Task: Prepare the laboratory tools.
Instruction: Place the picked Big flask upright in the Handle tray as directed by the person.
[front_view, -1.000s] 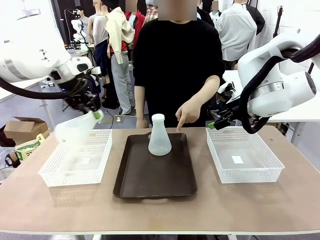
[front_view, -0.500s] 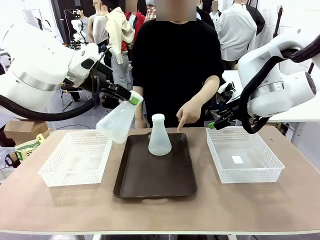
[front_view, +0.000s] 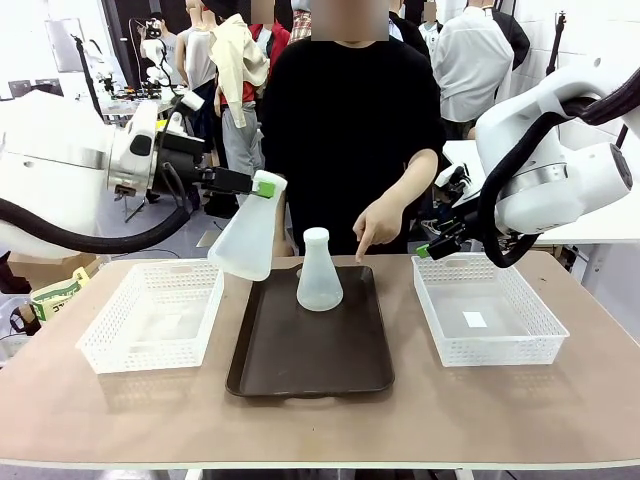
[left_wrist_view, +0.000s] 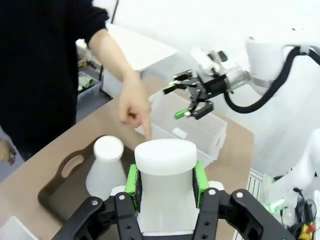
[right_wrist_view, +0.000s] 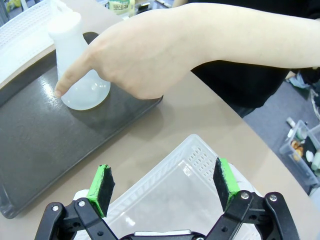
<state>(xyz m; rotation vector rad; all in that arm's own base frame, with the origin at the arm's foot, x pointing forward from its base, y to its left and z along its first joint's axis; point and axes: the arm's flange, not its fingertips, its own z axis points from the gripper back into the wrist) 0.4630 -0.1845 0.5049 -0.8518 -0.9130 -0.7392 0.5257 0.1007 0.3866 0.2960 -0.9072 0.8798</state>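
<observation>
Tan wooden table (front_view: 320, 420) up front, grey floor (front_view: 60, 215) behind. Cardboard box (front_view: 40, 257) low at left (beside the table edge). White table (front_view: 590, 232) at right, white wall (front_view: 540, 25) behind, several people standing farther back.

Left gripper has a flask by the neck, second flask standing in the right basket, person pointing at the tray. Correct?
Not quite. The second flask stands on the brown tray, not in the right basket; the front view shows it. The rest holds: left gripper clamps the held flask, person's hand points down.
</observation>
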